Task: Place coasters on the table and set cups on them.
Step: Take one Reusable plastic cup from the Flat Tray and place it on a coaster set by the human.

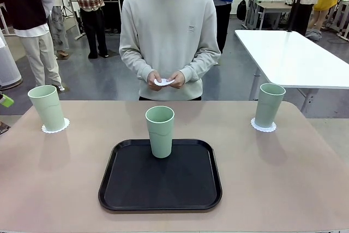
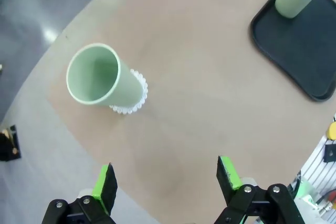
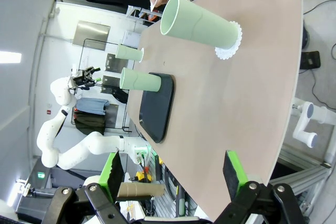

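1. Bottom edge of both wrist views: the left gripper (image 2: 167, 178) and right gripper (image 3: 173, 169) hang above the table (image 1: 283, 184), green pads spread wide with nothing between them.
2. Lower centre of the front view: a black tray (image 1: 160, 200) carries the third cup (image 1: 160, 132), upright near its far edge, with no coaster under it.
3. Mid-frame, left and right: the left cup (image 1: 47, 107) stands on the left coaster (image 1: 60, 128) and the right cup (image 1: 269, 105) on the right coaster (image 1: 263, 127).
4. Upper centre: the person's hands (image 1: 179, 78) are drawn together, pinching the last coaster (image 1: 163, 82) (held at waist height, well off the tabletop). By my reckoning it wants laying flat on bare table beyond the tray. The third cup should then be gripped round its middle, lifted clear of the rim and set down centred, so the scalloped edge shows all round.
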Controlling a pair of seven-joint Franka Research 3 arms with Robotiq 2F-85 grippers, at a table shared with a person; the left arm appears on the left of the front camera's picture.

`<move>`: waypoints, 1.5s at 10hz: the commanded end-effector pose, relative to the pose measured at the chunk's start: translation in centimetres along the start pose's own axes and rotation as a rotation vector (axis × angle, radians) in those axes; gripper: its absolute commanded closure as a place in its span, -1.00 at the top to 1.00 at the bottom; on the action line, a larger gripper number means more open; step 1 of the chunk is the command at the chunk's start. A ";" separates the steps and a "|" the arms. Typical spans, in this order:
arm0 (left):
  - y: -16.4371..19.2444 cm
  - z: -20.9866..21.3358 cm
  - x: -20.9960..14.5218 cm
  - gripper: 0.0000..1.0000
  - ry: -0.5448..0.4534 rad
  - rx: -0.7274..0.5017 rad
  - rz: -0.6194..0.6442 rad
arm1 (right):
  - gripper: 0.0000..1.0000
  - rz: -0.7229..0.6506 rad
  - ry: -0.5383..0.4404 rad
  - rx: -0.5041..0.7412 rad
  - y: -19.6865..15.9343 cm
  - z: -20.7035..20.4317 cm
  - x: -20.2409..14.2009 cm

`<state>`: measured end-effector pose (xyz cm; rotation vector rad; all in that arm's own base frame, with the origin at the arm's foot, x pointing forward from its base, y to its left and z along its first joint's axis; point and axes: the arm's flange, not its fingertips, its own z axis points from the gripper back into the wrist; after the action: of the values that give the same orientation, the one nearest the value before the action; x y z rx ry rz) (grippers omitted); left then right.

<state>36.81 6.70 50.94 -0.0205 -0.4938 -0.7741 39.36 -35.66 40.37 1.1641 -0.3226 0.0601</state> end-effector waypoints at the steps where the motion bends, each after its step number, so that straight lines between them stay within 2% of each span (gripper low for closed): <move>1: 0.4 -0.4 -0.7 1.00 0.054 -0.023 0.028 | 1.00 0.003 0.006 0.005 0.1 0.1 0.0; 2: 0.7 -0.5 -1.1 1.00 0.081 -0.046 0.031 | 1.00 0.003 0.006 0.005 0.1 0.1 0.0; 3: 0.1 -0.3 -0.4 1.00 0.033 0.000 0.007 | 1.00 0.003 0.006 0.005 0.1 0.1 0.0; 12: 0.3 -0.4 -0.6 1.00 0.025 -0.022 -0.013 | 1.00 0.003 0.006 0.005 0.1 0.1 0.0; 13: -1.6 -1.1 -1.2 1.00 0.070 0.019 0.166 | 1.00 0.003 0.006 0.005 0.1 0.1 0.0; 14: -3.4 -1.9 -2.1 1.00 0.140 0.039 0.271 | 1.00 0.003 0.006 0.005 0.1 0.1 0.0; 15: -4.5 -2.3 -3.1 1.00 0.169 0.074 0.305 | 1.00 0.003 0.006 0.005 0.1 0.1 0.0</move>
<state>35.75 6.64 48.64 -0.0161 -0.3869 -0.5449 39.36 -35.67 40.37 1.1642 -0.3226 0.0600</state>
